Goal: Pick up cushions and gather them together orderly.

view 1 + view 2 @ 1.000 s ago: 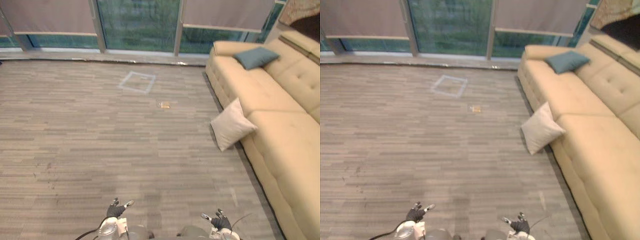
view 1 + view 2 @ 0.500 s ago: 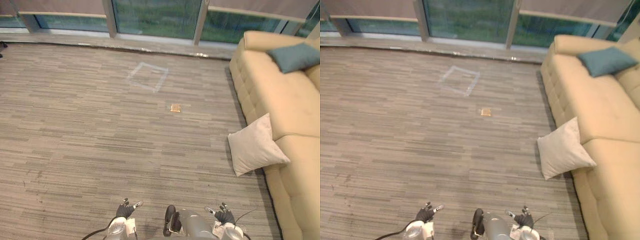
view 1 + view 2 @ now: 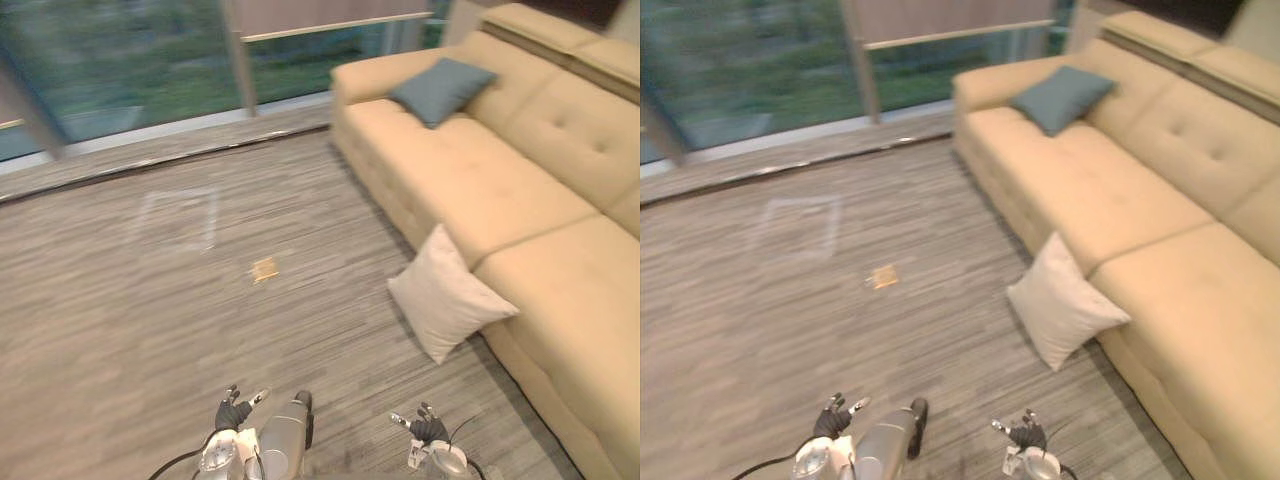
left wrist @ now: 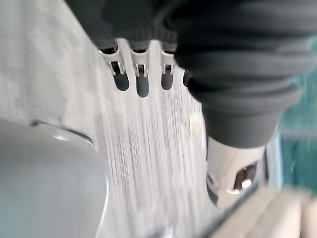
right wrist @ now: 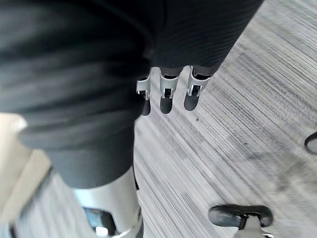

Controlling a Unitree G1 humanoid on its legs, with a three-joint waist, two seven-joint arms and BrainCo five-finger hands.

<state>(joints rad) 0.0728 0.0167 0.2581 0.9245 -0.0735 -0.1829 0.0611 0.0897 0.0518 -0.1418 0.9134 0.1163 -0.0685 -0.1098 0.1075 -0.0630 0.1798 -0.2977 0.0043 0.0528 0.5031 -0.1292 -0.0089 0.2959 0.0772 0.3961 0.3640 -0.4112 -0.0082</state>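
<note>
Left eye view: the white cushion sits tilted on the floor at about one o'clock, leaning against the front of the sofa. The blue-grey cushion lies on the seat far off, between twelve and one. Both hands hang low, the left hand at seven o'clock and the right hand at five, with fingers loosely spread and empty (the wrist views agree). The step in hand looks like the approach to the white cushion. It is best to face it squarely and stop within easy reach. Take it by opposite edges with both hands, since soft stuffing likely sags under a one-sided pinch.
</note>
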